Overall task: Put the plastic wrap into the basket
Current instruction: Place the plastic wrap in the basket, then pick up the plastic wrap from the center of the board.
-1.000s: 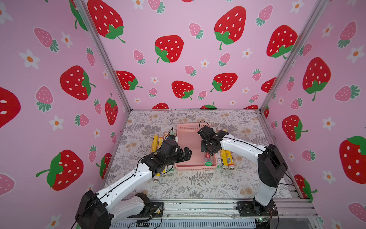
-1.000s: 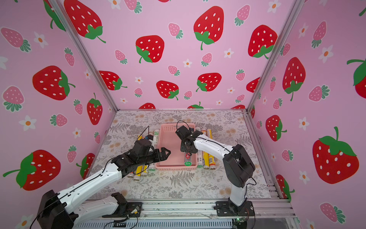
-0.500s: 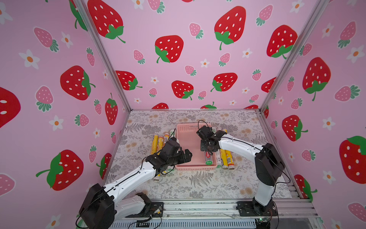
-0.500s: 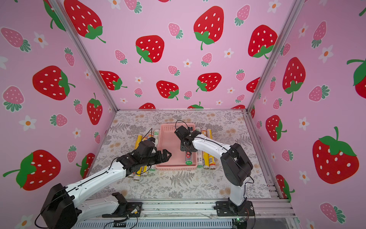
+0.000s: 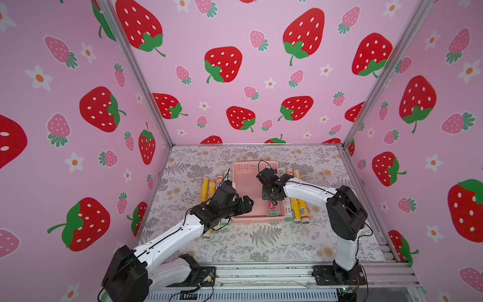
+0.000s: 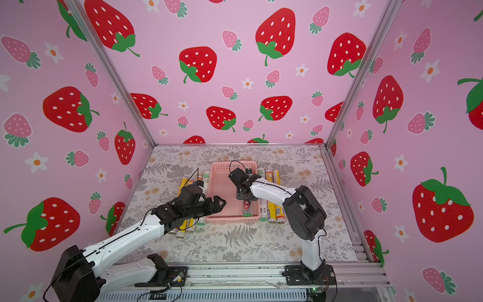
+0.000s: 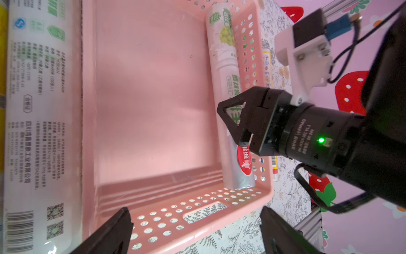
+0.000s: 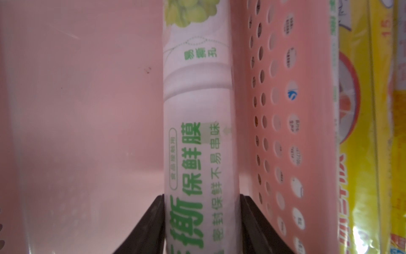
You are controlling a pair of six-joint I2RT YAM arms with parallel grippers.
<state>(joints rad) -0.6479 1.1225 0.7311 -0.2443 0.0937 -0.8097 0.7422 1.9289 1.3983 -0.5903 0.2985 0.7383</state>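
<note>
The pale-pink basket (image 5: 257, 221) (image 6: 232, 220) sits mid-table. One white, green-printed roll of plastic wrap (image 5: 272, 209) (image 6: 247, 209) (image 7: 222, 55) (image 8: 197, 110) lies inside it along the right wall (image 8: 270, 110). My right gripper (image 5: 271, 200) (image 6: 245, 200) (image 8: 201, 198) is shut on this roll from above. My left gripper (image 5: 244, 205) (image 6: 218, 204) (image 7: 195, 210) hovers open over the basket's near-left corner, above the slotted end wall (image 7: 175, 211), holding nothing. More rolls lie outside the basket, yellow (image 5: 204, 188) and white (image 7: 37, 110) on the left, white (image 5: 287, 206) and yellow (image 5: 296, 206) on the right.
The rolls lie parallel to the basket's long sides, close against it. Pink strawberry walls enclose the floral table on three sides. An aluminium rail (image 5: 261, 274) carrying both arm bases runs along the front edge.
My left arm and its open gripper have stayed almost still. The right gripper has moved a little to the left, shut on the roll.
</note>
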